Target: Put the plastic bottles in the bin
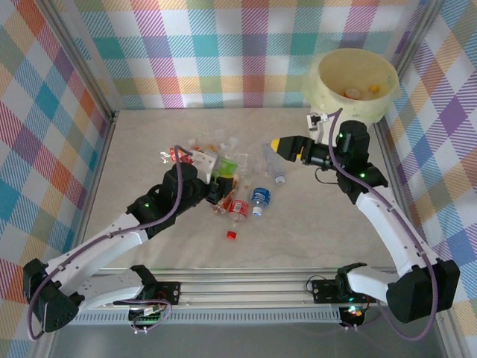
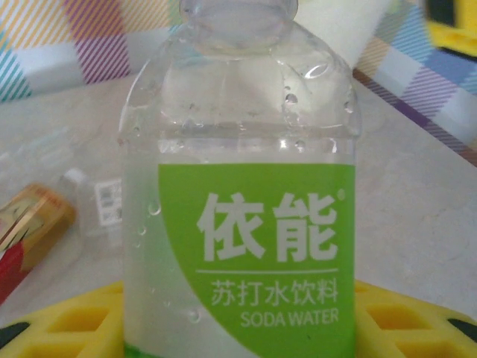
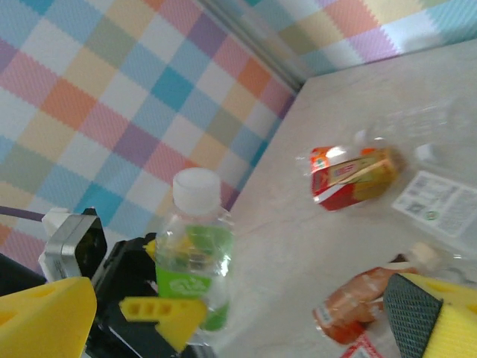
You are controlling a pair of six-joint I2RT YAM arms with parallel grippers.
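So, left gripper (image 1: pixel 218 189) clamped on the green-label bottle (image 2: pixel 246 224).
Right gripper (image 1: pixel 277 146) spread wide, empty; bin (image 1: pixel 349 109) at 2 o'clock from it.

The left claw (image 1: pixel 220 185) grips a clear green-labelled plastic bottle (image 1: pixel 223 165) amid scattered plastic bottles (image 1: pixel 259 198) on the pale beige desk (image 1: pixel 149 138), while the right claw (image 1: pixel 277 145) hangs between that pile and the round cream-yellow plastic bin (image 1: pixel 328 95).

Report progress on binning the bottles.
Done: a couple of bottles lie inside the round cream plastic bin. In hand: the left end effector grips a clear green-labelled plastic bottle. Left: several lie on the table, including a blue-labelled bottle; the right end effector is open.
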